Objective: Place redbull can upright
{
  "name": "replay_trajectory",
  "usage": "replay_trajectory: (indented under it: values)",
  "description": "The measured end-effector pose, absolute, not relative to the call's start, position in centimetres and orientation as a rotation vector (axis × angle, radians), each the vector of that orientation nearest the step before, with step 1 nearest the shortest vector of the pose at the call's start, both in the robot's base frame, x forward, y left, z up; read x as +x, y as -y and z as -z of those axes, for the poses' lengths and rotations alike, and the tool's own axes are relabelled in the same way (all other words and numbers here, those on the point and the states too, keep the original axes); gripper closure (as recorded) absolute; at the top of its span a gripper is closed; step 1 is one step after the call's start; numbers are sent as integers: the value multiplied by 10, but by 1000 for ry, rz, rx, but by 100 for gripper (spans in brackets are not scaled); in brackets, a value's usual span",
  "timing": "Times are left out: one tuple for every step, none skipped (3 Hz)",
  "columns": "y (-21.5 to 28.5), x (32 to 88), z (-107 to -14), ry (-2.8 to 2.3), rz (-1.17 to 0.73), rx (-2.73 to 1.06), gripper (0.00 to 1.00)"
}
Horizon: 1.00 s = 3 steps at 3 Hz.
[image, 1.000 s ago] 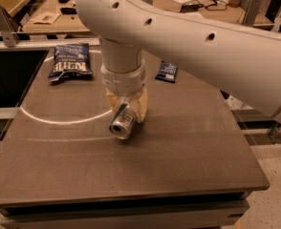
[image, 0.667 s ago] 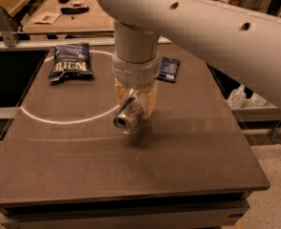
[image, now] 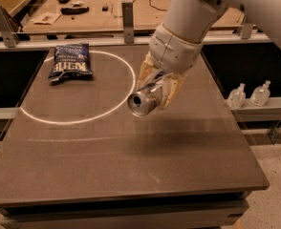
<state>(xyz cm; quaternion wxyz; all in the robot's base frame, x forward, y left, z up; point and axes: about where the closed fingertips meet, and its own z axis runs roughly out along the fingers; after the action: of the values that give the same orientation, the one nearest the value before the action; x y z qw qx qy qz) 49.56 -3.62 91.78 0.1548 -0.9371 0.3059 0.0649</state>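
Observation:
The redbull can (image: pixel 144 100) is a slim silver can held lying sideways in the air, its round end facing the camera. My gripper (image: pixel 158 90) is shut on the redbull can, with tan fingers (image: pixel 173 90) on either side of it. The can hangs above the middle of the dark table (image: pixel 131 166), and its shadow falls on the tabletop below and to the right. My white arm reaches in from the upper right.
A dark blue chip bag (image: pixel 70 62) lies at the back left inside a white painted circle (image: pixel 78 120). Two small clear bottles (image: pixel 249 95) stand on a ledge to the right. A workbench with clutter (image: pixel 73 8) is behind the table.
My gripper has lifted the can off the tabletop and moved it to the right. The small dark blue packet behind the arm is hidden now.

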Motion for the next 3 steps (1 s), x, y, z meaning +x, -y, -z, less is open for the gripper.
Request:
replay_trajectory:
  values:
    - [44,486,-933,-903,-358,-2499,100]
    - [38,479,-935,-916,-582,-2310,100]
    - [24,475,-935,-903,-766,-2178,100]
